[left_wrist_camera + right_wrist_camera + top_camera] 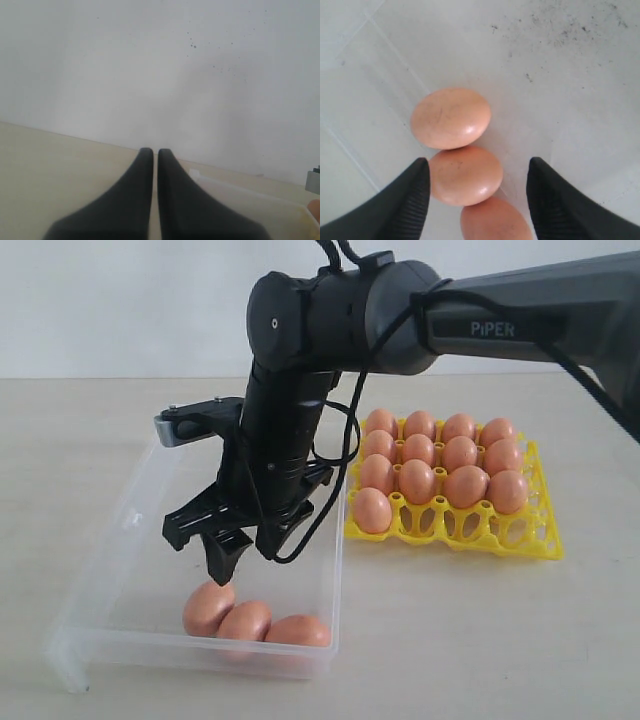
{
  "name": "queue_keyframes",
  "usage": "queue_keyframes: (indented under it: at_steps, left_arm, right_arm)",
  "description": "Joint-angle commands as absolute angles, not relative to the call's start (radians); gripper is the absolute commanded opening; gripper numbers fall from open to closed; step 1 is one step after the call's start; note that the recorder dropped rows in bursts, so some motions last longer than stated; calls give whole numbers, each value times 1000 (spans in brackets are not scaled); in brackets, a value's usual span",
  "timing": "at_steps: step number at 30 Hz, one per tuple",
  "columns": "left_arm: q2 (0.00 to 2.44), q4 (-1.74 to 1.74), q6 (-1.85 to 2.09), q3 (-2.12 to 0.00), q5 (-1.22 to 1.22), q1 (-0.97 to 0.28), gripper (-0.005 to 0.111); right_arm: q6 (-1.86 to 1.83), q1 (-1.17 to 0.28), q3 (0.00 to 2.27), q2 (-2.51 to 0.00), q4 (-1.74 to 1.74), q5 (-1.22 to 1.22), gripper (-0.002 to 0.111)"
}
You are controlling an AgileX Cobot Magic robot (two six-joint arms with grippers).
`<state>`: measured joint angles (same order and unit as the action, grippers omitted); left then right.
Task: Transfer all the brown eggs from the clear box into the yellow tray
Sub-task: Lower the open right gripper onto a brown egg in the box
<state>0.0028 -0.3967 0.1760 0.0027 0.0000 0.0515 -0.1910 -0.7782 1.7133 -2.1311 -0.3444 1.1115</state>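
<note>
Right pincer (247,562) hung half open and empty just over three brown eggs (243,620) in the clear box (110,570).
The left pincer (155,192) showed only in its own camera, jaws almost touching with nothing between them. The three eggs lay touching in a row by the box's near wall; the arm (290,420) hid part of its far end, and one egg was cut off in the wrist view. To the right, the yellow tray (520,540) held thirteen eggs, three front cups bare.

3 eggs (245,620) lie in the box (128,580), left of the tray (500,536).
</note>
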Motion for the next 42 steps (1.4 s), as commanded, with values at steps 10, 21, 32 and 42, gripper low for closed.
queue_keyframes:
  at_steps: [10,21,32,42]
  left_arm:
    - [0,-400,182,0,0,47,4]
    - [0,-400,182,0,0,47,4]
    - [0,-400,182,0,0,47,4]
    - [0,-400,182,0,0,47,4]
  right_arm:
    - [-178,-777,1722,-2129,-367,991,52]
    - [-128,-778,1722,-2210,-466,997,52]
    - [-76,-780,1722,-2225,-541,1021,52]
    - [-32,-795,1722,-2225,-531,1039,52]
